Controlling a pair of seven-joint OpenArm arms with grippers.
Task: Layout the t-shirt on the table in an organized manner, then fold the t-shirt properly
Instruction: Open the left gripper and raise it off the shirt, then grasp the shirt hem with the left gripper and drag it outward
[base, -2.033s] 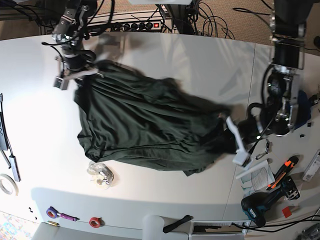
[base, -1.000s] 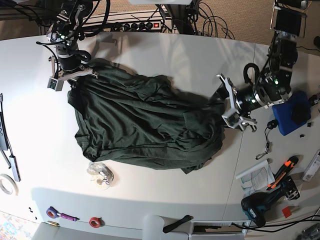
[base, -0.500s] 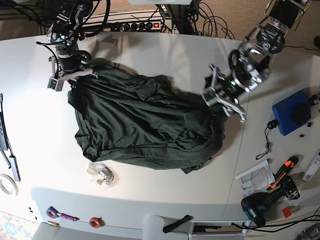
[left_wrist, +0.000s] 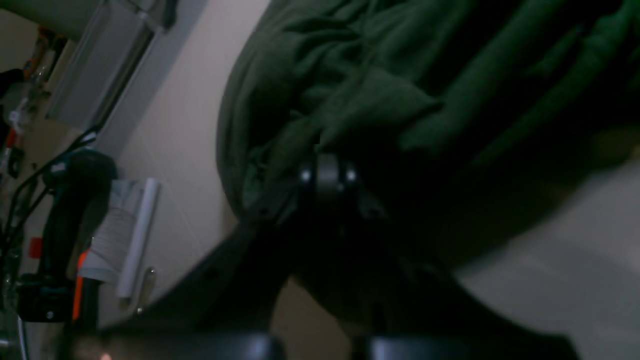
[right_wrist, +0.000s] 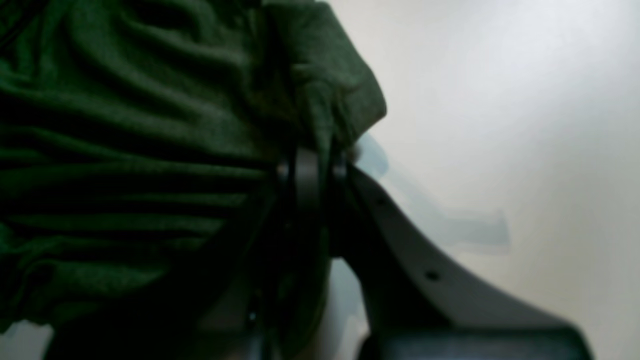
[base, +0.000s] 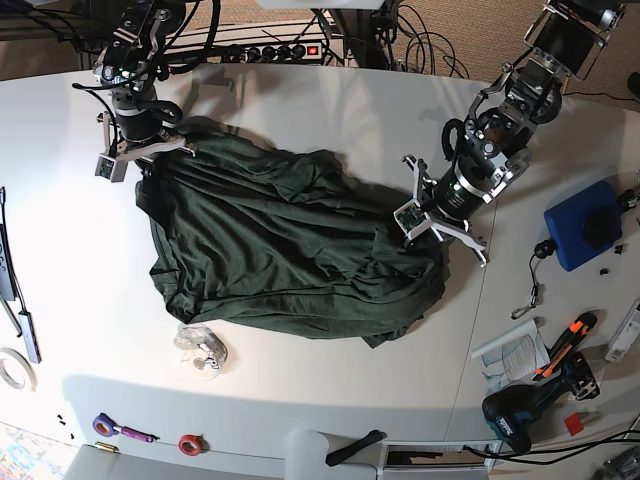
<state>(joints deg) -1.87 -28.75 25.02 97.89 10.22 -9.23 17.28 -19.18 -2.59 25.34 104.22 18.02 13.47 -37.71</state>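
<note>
Thin, limp t-shirt (base: 280, 250) bunched mid-desk (base: 330, 110); drapes and slides easily. Left fingers (base: 425, 222) clamped on one edge, right fingers (base: 135, 160) on the opposite corner. Grip hems.

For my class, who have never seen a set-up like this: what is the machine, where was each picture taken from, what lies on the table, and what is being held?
It is a robot with two arms. One picture looks down from above; the other two come from cameras on the wrists. A crumpled dark green t-shirt lies on a white table. The right gripper is shut on the shirt's far corner. The left gripper is shut at the shirt's opposite edge, seemingly pinching cloth. Tools and rolls of tape lie near the table's edges.
</note>
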